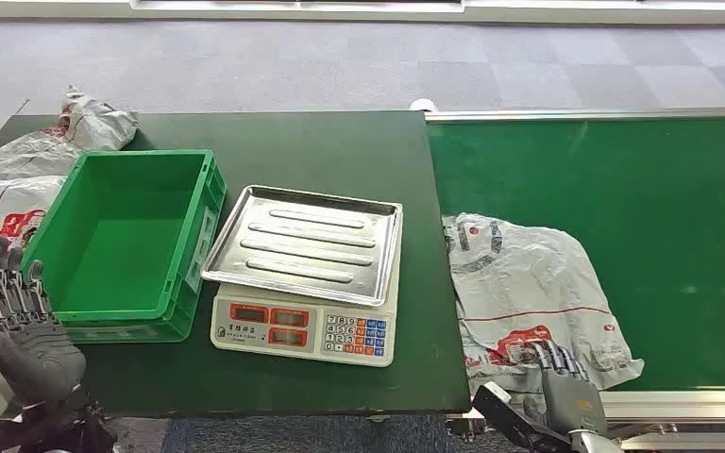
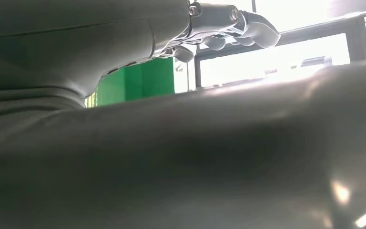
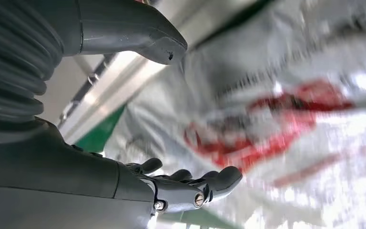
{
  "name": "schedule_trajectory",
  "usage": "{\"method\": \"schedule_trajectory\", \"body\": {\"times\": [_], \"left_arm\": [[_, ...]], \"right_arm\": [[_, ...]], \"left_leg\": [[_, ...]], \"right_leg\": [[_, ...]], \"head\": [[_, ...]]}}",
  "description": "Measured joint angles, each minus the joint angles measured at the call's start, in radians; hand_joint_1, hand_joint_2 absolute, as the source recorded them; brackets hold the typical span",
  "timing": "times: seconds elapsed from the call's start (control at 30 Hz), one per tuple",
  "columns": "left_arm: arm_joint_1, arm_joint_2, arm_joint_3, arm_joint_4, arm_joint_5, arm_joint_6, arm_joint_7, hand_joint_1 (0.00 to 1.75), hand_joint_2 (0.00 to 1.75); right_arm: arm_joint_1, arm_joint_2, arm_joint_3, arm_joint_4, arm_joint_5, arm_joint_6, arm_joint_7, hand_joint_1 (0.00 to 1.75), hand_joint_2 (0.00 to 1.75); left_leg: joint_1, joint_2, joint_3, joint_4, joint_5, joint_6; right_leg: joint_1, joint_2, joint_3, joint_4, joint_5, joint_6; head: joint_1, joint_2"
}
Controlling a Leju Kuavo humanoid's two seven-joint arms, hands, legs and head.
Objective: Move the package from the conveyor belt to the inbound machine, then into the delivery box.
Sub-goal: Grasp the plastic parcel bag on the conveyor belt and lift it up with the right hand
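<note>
- Package (image 1: 529, 288) — crumpled white mailer with red print, flat on the green conveyor belt (image 1: 642, 179), lower centre-right of frame
- Right hand (image 1: 562, 377) at the package's near edge, lower right; fingers spread, grasping nothing
- Left hand (image 1: 14, 311) lower left, fingers apart, empty, beside the green delivery box (image 1: 118, 241)
- Scale (image 1: 307, 274) with steel tray at centre, on the dark table (image 1: 321, 142)
- Two more bags (image 1: 57, 142) far left

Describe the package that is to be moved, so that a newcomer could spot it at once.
Find the green conveyor belt on the right. At its near left end, beside the scale, lies a crumpled white plastic package with red and grey print. The other white bags lie far left, behind the green crate.
</note>
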Motion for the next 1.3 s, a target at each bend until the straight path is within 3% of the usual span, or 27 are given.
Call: {"method": "schedule_trajectory", "body": {"times": [0.23,0.43,0.77,0.87,1.0,1.1,1.2,1.3], "left_arm": [[0.017,-0.009,0.004,-0.007,0.000,-0.005,-0.013,0.00,0.00],[0.018,-0.010,0.003,-0.001,0.000,-0.015,-0.012,0.00,0.00],[0.006,-0.010,-0.004,0.019,-0.002,-0.018,-0.007,0.00,0.00],[0.005,-0.010,-0.006,0.023,-0.003,-0.018,-0.002,0.00,0.00],[-0.009,-0.009,-0.020,0.033,-0.007,-0.019,0.019,0.00,0.00],[-0.021,-0.009,-0.031,0.043,-0.005,-0.024,0.033,0.00,0.00],[-0.025,-0.008,-0.042,0.053,0.003,-0.033,0.037,0.00,0.00],[-0.029,-0.006,-0.052,0.060,0.004,-0.036,0.039,0.00,0.00]], "right_arm": [[-0.129,-0.002,-0.021,-0.076,0.147,0.019,-0.067,0.00,1.75],[-0.269,-0.020,-0.024,-0.024,0.141,0.021,-0.102,0.00,1.75],[-0.313,-0.020,-0.004,0.095,0.118,0.008,-0.092,0.00,1.75],[-0.326,-0.019,-0.003,0.124,0.104,0.042,-0.082,0.00,1.75],[-0.385,-0.007,0.002,0.244,-0.015,0.116,-0.113,0.00,1.75],[-0.445,0.017,0.006,0.357,-0.190,0.156,-0.185,0.00,1.75],[-0.483,0.051,0.007,0.449,-0.366,0.256,-0.270,0.00,1.75],[-0.503,0.082,0.023,0.522,-0.452,0.334,-0.311,0.00,1.75]], "left_leg": [[-0.001,0.005,0.001,0.000,0.000,0.001],[-0.001,0.003,0.002,0.001,0.002,0.001],[-0.001,0.003,0.001,0.000,0.002,0.001],[-0.001,0.003,0.001,0.000,0.002,0.001],[-0.001,0.003,0.001,0.000,0.003,0.001],[-0.001,0.004,0.001,0.000,0.003,0.001],[-0.001,0.003,0.001,0.000,0.004,0.000],[0.000,0.003,0.001,0.000,0.004,0.000]], "right_leg": [[-0.001,0.004,-0.001,0.000,0.002,0.000],[-0.001,0.003,-0.001,0.000,0.003,0.000],[0.000,0.002,-0.001,0.000,0.003,0.000],[0.000,0.002,-0.001,0.000,0.003,0.000],[0.000,0.002,-0.002,0.000,0.004,0.000],[0.000,0.002,-0.001,0.000,0.005,-0.001],[0.001,0.002,-0.001,0.000,0.005,-0.001],[0.002,0.002,-0.002,0.000,0.005,-0.001]], "head": [[0.000,0.000],[0.000,0.000],[0.000,0.000],[0.000,0.000],[0.000,0.000],[0.000,0.000],[0.000,0.000],[0.000,0.000]]}}
